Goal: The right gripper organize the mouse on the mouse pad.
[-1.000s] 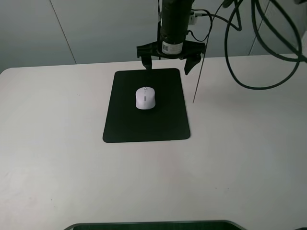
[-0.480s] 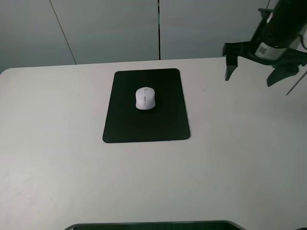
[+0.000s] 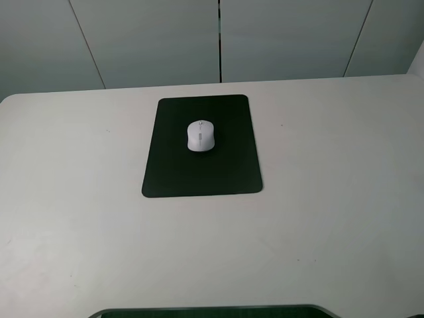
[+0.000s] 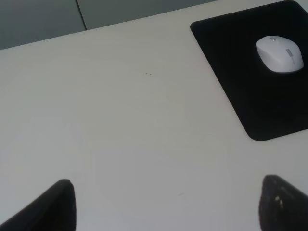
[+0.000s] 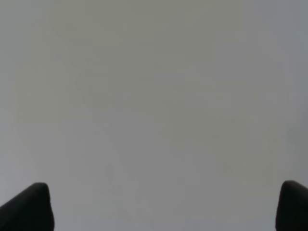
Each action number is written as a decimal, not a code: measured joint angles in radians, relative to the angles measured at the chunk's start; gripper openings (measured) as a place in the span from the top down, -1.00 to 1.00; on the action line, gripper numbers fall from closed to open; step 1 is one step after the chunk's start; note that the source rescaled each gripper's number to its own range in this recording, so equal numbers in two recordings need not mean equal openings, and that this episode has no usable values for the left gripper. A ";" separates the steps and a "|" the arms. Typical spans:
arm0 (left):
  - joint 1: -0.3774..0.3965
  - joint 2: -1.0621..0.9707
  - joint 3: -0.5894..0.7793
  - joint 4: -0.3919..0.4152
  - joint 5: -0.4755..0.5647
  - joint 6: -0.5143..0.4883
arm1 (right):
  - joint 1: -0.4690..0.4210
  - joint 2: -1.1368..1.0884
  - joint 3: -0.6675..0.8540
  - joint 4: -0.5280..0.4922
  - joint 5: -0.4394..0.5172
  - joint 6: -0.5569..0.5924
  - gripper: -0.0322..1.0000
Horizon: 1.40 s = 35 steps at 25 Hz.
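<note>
The white mouse (image 3: 200, 136) lies on the black mouse pad (image 3: 202, 172), on the pad's far half, and nothing touches it. Both also show in the left wrist view: the mouse (image 4: 280, 53) on the pad (image 4: 250, 91). Neither arm shows in the exterior high view. My right gripper (image 5: 166, 207) is open and empty, its two black fingertips (image 5: 29, 207) wide apart against a plain pale surface. My left gripper (image 4: 166, 207) is open and empty over bare table, well short of the pad.
The pale table (image 3: 331, 199) runs wide around the pad. A grey panelled wall (image 3: 218, 40) stands behind its far edge. A dark edge (image 3: 212, 311) shows at the table's near side.
My right arm, open above the pad's far edge a second ago, swung right and has left the exterior high view. The mouse and pad have not moved.
</note>
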State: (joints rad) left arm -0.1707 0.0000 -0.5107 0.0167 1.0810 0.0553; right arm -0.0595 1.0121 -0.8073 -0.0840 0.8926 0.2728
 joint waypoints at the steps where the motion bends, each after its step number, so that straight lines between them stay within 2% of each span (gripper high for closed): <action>1: 0.000 0.000 0.000 0.000 0.000 0.000 | 0.010 -0.045 0.011 0.000 0.005 -0.013 -0.99; 9: 0.000 0.000 0.000 0.000 0.000 0.000 | 0.118 -0.423 0.091 -0.004 0.120 -0.131 -0.99; 18: 0.000 0.000 0.000 0.000 0.000 0.000 | 0.149 -0.775 0.251 0.028 0.129 -0.181 -0.99; 24: 0.000 0.000 0.000 0.000 0.000 0.000 | 0.149 -0.975 0.273 0.053 0.120 -0.188 -0.99; 29: 0.000 0.000 0.000 0.000 0.000 0.000 | 0.149 -1.011 0.289 0.053 0.188 -0.203 -0.99; 35: 0.000 0.000 0.000 0.000 0.000 0.000 | 0.149 -1.012 0.297 0.068 0.198 -0.221 -0.99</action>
State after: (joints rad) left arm -0.1707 0.0000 -0.5107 0.0167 1.0810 0.0553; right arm 0.0891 0.0001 -0.5108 -0.0158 1.0903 0.0516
